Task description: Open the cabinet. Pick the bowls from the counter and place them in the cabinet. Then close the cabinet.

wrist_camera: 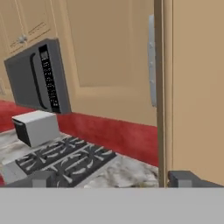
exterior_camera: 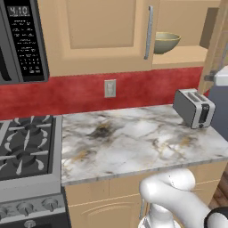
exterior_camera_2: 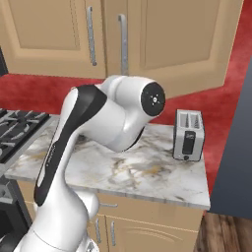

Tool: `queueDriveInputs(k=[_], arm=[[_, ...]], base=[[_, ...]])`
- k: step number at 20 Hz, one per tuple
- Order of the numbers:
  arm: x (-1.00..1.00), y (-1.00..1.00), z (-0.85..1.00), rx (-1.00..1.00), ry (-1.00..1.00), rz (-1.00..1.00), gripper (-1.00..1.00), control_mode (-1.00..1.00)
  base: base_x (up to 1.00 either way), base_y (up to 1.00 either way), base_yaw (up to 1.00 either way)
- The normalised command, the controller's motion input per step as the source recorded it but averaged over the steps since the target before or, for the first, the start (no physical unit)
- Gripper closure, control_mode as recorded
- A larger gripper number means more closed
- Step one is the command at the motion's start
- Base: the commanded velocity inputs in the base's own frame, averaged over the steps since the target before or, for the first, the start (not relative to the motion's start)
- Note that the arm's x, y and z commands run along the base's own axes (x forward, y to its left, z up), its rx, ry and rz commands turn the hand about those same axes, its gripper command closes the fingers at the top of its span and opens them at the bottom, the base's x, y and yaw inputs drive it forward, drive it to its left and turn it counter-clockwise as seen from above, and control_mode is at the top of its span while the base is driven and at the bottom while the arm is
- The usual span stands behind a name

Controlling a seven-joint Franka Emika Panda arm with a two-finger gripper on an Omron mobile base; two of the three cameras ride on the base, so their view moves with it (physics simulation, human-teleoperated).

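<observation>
The tan cabinet [exterior_camera: 98, 31] has its left door shut and its right door [exterior_camera: 217, 44] swung open. A beige bowl [exterior_camera: 167, 42] with a brownish rim sits on the cabinet's bottom shelf [exterior_camera: 182, 55], in the open half. My gripper [exterior_camera: 211, 76] is at the open door's free edge, level with the door's lower part. In the hand view my gripper [wrist_camera: 114, 179] is open, and the door's edge [wrist_camera: 164, 87] stands upright between the fingertips [wrist_camera: 188, 178], close to the right one. It holds nothing. The marble counter [exterior_camera: 133, 138] lies below.
A silver toaster [exterior_camera: 193, 108] stands at the counter's back right. The black gas stove [exterior_camera: 26, 147] lies left of the counter, under a microwave [exterior_camera: 24, 40]. A wall socket [exterior_camera: 109, 88] sits on the red backsplash. My arm [exterior_camera_2: 98, 128] rises over the counter's front.
</observation>
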Motion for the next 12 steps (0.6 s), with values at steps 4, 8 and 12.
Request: queueDriveInputs(k=[4,8,12], arm=[[0.90,0.87,-0.16,0.21,0.06,0.00,-1.00,-1.00],[1.00,0.40,0.00,0.28,0.19,0.00,-1.00,-1.00],[1.00,0.02,0.08,0.34,0.22,0.04,-1.00,-1.00]], base=[[0.00,0.00,0.00],[0.00,0.00,0.00],[0.00,0.00,0.00]])
